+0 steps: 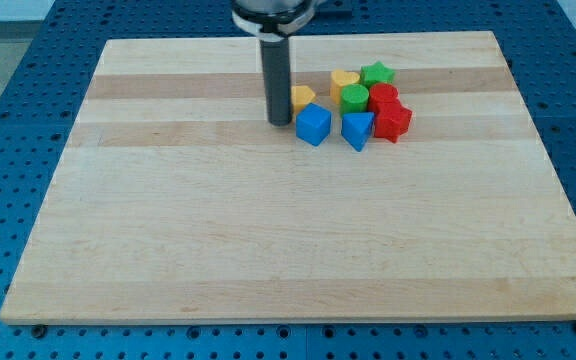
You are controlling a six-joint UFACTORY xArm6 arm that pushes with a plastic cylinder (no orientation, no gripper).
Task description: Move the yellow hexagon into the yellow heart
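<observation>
The yellow hexagon (303, 97) lies on the wooden board, partly hidden behind my rod. My tip (280, 122) rests on the board touching or nearly touching the hexagon's left side. The yellow heart (344, 81) lies to the hexagon's right, a small gap apart, at the top of a cluster of blocks.
The cluster around the heart holds a green star (377, 73), a green round block (355, 98), a red block (382, 97), a red star-like block (393, 121), a blue cube (313, 125) and a blue triangle-like block (357, 130). The board's (168, 200) top edge is close behind.
</observation>
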